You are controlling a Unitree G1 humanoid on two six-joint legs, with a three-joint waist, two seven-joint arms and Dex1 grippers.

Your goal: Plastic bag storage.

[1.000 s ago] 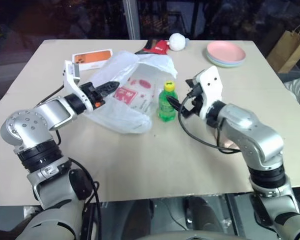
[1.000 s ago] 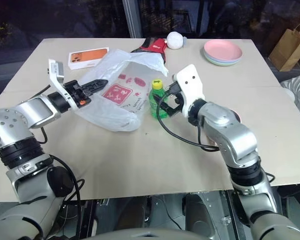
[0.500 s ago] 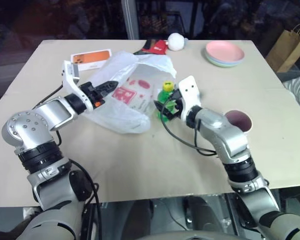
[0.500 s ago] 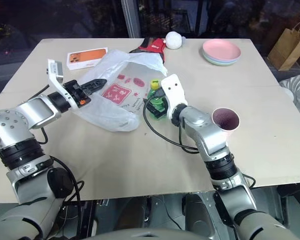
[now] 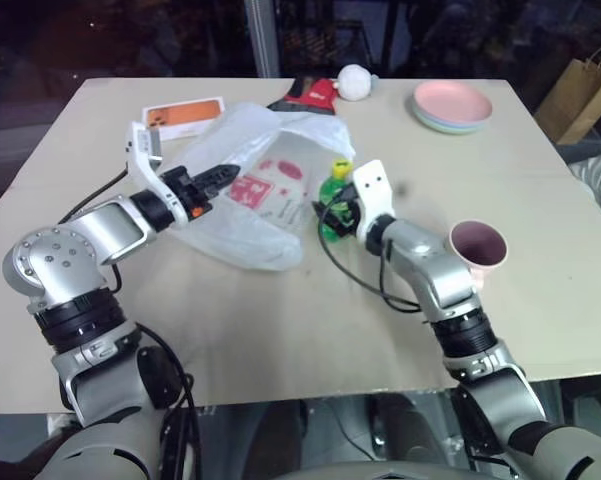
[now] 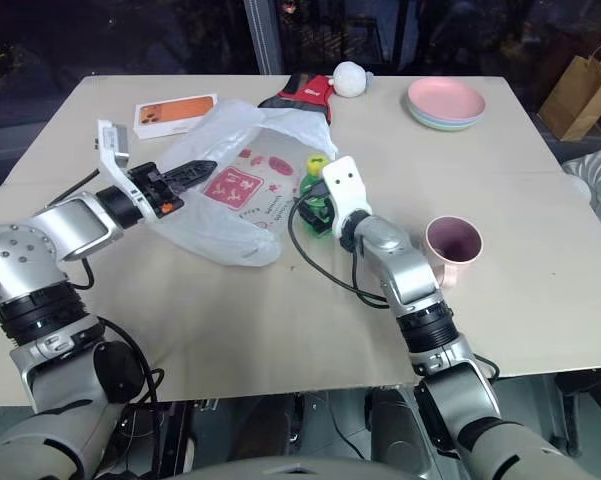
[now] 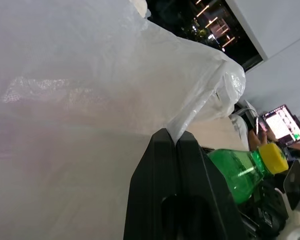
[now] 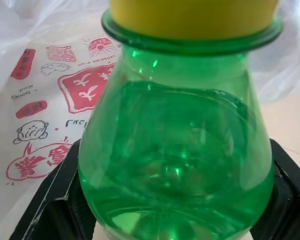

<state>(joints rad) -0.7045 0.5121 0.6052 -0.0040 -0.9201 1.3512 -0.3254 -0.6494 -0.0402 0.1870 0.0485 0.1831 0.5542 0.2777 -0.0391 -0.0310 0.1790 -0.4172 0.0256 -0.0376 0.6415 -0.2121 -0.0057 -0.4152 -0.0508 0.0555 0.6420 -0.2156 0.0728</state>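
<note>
The left claw (image 5: pixel 220 174) is clamped shut on the edge of the plastic bag (image 5: pixel 255 190), which lies crumpled mid-tabletop, while the right claw (image 8: pixel 164 210) brackets the green bottle (image 5: pixel 333 190) just beside the bag, its fingers (image 8: pixel 50 205) flanking the body, whether they press it I cannot tell. To do this well, the right claw should probably squeeze low on the bottle and keep it upright while the left holds the film lifted. The tan tabletop (image 5: pixel 280 320) also carries a pink cup (image 5: pixel 477 247), plates (image 5: pixel 452 106) and an orange box (image 5: pixel 184 112), with dark windows behind.

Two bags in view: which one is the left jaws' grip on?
The translucent white plastic bag with red printing on the table; the left gripper is shut on its film. The brown paper bag stands off the table's far right, untouched.
</note>
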